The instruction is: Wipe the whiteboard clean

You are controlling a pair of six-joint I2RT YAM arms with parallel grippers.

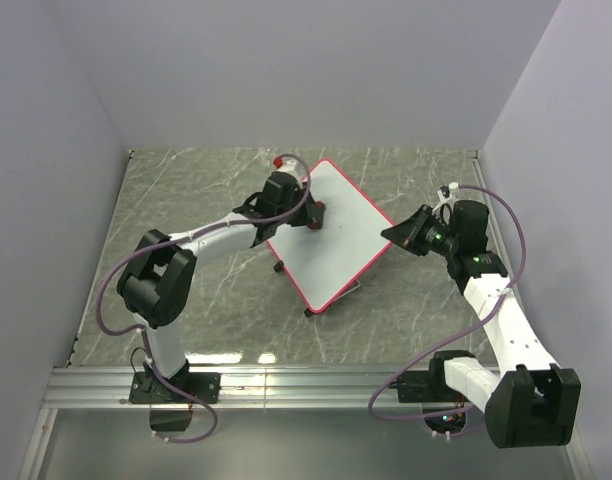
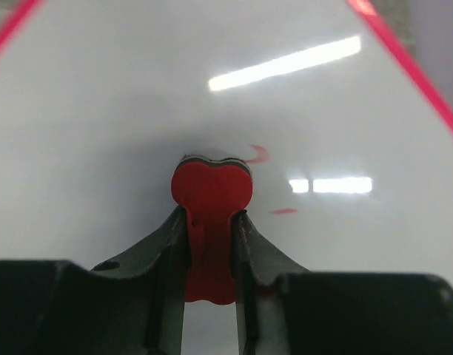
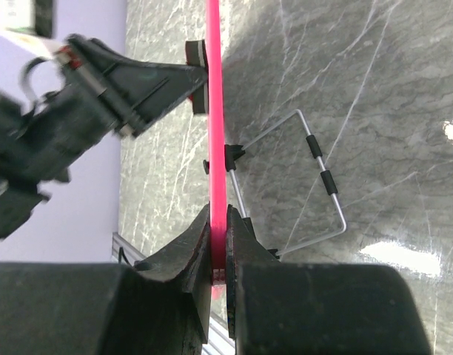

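- The whiteboard (image 1: 338,240) stands on its wire stand (image 3: 326,181) on the tabletop (image 1: 186,200).
- The right hand (image 3: 220,248) is clamped on the whiteboard's frame edge.
- The left hand (image 2: 210,222) grips a red eraser (image 2: 212,188), which is pressed to the whiteboard's face.
- Mostly wiped: two faint red smears (image 2: 257,154) just beside the eraser are left, and possibly more out of view.

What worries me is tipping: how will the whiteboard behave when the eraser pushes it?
Probably stiff: the whiteboard looks straight edge-on against the eraser. Likely light and tip-prone, with only a thin wire stand behind; the right gripper clamped on its frame should steady it. Glossy face, probably slippery.
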